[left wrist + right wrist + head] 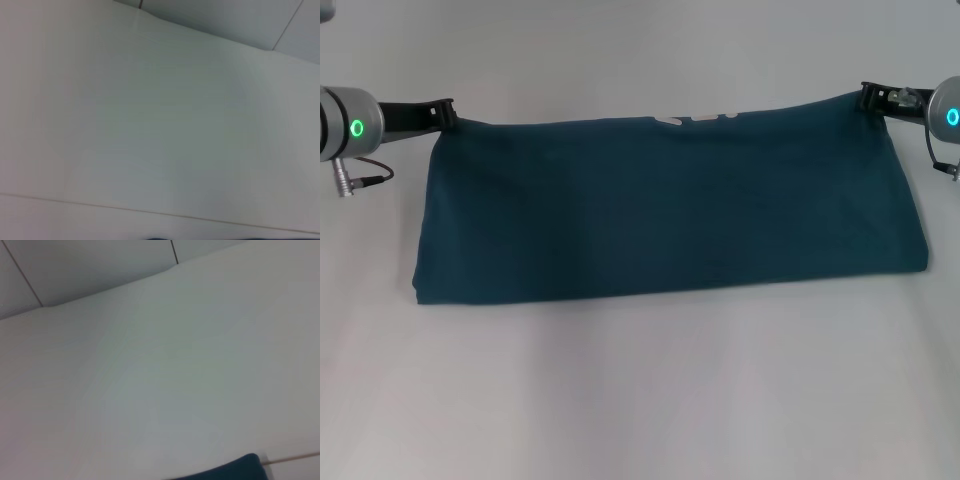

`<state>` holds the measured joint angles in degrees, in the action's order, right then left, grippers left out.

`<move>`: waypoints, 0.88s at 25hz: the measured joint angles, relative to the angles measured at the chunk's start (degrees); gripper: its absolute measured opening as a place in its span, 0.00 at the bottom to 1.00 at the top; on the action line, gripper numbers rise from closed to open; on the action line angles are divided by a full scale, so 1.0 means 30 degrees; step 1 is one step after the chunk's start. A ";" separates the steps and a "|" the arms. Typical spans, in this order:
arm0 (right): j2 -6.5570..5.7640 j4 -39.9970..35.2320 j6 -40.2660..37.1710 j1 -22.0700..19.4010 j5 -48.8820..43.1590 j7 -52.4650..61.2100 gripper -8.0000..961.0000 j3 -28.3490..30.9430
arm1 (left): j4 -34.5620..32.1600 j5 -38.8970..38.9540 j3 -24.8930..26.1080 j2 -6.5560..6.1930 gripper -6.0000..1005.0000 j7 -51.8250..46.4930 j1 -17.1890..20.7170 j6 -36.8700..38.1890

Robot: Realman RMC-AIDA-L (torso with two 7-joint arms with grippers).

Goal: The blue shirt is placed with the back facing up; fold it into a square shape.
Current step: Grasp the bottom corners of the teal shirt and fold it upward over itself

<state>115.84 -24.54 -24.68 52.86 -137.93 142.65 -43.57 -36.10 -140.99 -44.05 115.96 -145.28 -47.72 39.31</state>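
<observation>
So the big dark teal-blue knit T-shirt (670,205) is held up by its far corners over the plain white surface (640,400), folded into a wide flat band running left to right. The left end effector (446,113) is pinched onto the far left corner of the cloth, and the right end effector (869,97) is clamped on the far right corner the same way. Right wrist view just catches a bit of blue fabric (235,469) at the edge; left wrist view is basically all white surface.
</observation>
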 joint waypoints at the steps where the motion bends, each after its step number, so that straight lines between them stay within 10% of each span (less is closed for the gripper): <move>1: -0.0009 0.0000 0.0015 0.0030 0.0007 0.0000 0.08 -0.0003 | -0.0040 0.0028 0.0014 0.0024 0.04 -0.0006 0.0032 -0.0027; 22: -0.0215 0.0013 0.0417 0.0627 -0.0106 -0.0047 0.10 -0.0007 | -0.0142 0.0156 0.0083 0.0168 0.04 -0.0235 -0.0050 -0.0975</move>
<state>115.20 -24.50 -23.43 54.74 -138.24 142.51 -43.59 -36.52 -140.53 -43.80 116.47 -145.98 -47.87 36.39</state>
